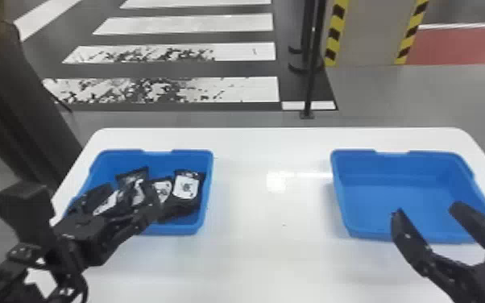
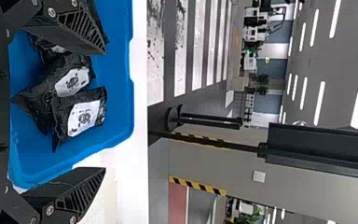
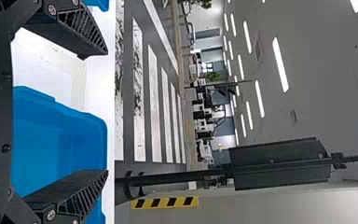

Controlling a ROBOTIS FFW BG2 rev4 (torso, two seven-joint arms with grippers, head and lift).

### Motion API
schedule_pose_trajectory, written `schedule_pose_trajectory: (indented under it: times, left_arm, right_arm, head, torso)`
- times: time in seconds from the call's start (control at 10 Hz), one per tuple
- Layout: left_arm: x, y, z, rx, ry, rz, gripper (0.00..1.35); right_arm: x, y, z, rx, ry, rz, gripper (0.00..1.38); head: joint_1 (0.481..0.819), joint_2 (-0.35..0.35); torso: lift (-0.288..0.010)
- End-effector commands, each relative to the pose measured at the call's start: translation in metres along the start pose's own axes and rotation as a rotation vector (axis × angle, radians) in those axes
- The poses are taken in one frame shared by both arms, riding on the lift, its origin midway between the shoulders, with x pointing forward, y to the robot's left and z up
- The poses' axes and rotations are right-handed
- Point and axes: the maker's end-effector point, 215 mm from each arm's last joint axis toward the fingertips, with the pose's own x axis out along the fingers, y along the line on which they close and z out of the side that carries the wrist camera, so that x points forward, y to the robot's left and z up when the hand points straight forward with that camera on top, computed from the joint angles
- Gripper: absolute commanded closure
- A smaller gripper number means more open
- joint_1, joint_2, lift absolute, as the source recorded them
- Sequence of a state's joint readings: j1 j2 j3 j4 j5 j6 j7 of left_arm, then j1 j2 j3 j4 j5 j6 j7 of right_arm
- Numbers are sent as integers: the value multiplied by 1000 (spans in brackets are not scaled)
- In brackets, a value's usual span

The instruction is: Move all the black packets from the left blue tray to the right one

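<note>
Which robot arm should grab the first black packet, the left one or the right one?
Left, I think. The left gripper is open at the left tray, close to the packets. The right gripper is over by the right tray, farther from them.

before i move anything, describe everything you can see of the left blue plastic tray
The left blue tray is open-topped, with rounded corners, sloping walls and a shallow dip in its far rim; it looks like plastic. It sits upright on the white table, holding loosely heaped black packets with white labels. The open left gripper hangs over its near side, hiding part.
</note>
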State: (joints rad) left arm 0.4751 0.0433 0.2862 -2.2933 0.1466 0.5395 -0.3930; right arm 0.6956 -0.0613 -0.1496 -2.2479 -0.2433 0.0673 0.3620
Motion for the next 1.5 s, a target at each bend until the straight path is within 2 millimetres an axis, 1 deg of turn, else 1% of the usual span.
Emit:
schedule_pose_trajectory:
  times: [0.0, 0.1, 0.2, 0.3, 0.5, 0.6, 0.7, 0.8, 0.9, 1.0, 1.1, 1.2, 1.3, 1.4]
  left_arm:
    - [19, 5, -7, -15, 41, 7, 151]
    - [36, 4, -13, -29, 81, -1, 151]
    - [52, -3, -17, -34, 112, -24, 151]
    - [65, -7, -26, -53, 163, -34, 151]
    - [82, -2, -46, -66, 262, -16, 151]
    - [93, 4, -48, -59, 275, -2, 151]
    - [108, 6, -52, -66, 296, -3, 151]
    - [125, -1, -61, -76, 343, -30, 151]
    - [135, -10, -69, -75, 401, -54, 151]
    - [142, -15, -74, -78, 430, -66, 151]
    - [144, -21, -82, -84, 460, -78, 150]
    - [141, -24, -94, -89, 504, -79, 151]
    - [145, -27, -101, -87, 524, -88, 182]
    - [150, -27, -102, -74, 529, -91, 374]
  right_arm:
    - [0, 0, -1, 1, 3, 1, 113]
    - [0, 0, -3, 5, 7, 1, 113]
    - [2, 1, -4, 7, 9, 6, 113]
    - [2, 1, -5, 9, 11, 8, 111]
    - [3, 2, -9, 19, 18, 12, 113]
    - [3, 3, -9, 23, 19, 13, 113]
    - [3, 2, -11, 23, 22, 13, 113]
    - [3, 3, -10, 23, 22, 15, 111]
    - [4, 5, -12, 28, 23, 22, 113]
    - [4, 4, -15, 36, 25, 22, 113]
    - [5, 5, -15, 37, 25, 24, 111]
    - [5, 5, -16, 42, 26, 24, 111]
    - [4, 5, -18, 51, 27, 23, 111]
    - [5, 6, -17, 56, 26, 25, 111]
  head:
    - [695, 84]
    - [695, 85]
    - [695, 83]
    - [695, 73]
    - [695, 57]
    - [695, 57]
    - [695, 59]
    - [695, 62]
    - [695, 56]
    - [695, 44]
    - [695, 34]
    - [695, 26]
    - [695, 23]
    - [695, 17]
  torso:
    - [-140]
    - [-140]
    - [-140]
    - [-140]
    - [-140]
    - [-140]
    - [-140]
    - [-140]
    - [-140]
    - [-140]
    - [-140]
    - [-140]
    - [-140]
    - [-140]
